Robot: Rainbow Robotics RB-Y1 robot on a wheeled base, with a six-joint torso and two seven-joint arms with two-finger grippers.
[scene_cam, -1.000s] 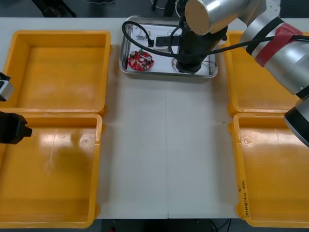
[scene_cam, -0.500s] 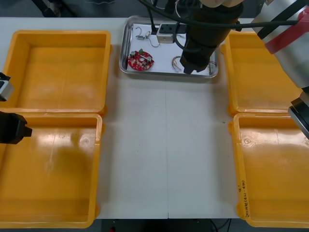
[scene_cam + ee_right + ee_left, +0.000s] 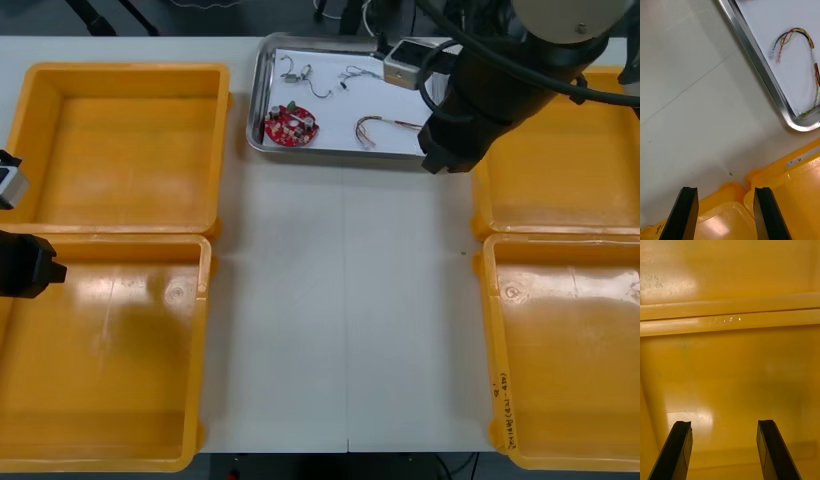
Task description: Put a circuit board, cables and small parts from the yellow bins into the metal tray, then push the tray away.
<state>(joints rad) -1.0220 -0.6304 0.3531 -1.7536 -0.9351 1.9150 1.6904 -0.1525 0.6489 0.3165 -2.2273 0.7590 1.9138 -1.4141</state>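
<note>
The metal tray (image 3: 330, 153) sits at the top middle of the front view, right by the far edge of the counter (image 3: 345, 300). It is white inside. In it lie a round red circuit board (image 3: 291, 126) on the left, a red and yellow cable (image 3: 385, 125) bent like a hook on the right, and some small metal parts (image 3: 298, 72) near the back. They lie apart, so each one is easy to see. The four yellow bins look empty: upper left (image 3: 130, 68), lower left (image 3: 205, 350), upper right (image 3: 480, 200) and lower right (image 3: 490, 350). So the filling looks done, and the tray looks pushed far enough. The right gripper (image 3: 726, 191) hangs just past the tray's lower right corner, by the left rim of the upper right bin. Its fingers are spread wide with nothing between them. It has no job for its fingers here, so it holds nothing. Beyond its fingers its own camera sees the tray rim (image 3: 760, 67) and the cable (image 3: 797, 33). The left gripper (image 3: 724, 425) waits at the left edge of the front view, over a left bin, out of the way. Its fingers are spread too, with only yellow bin floor under them.
</note>
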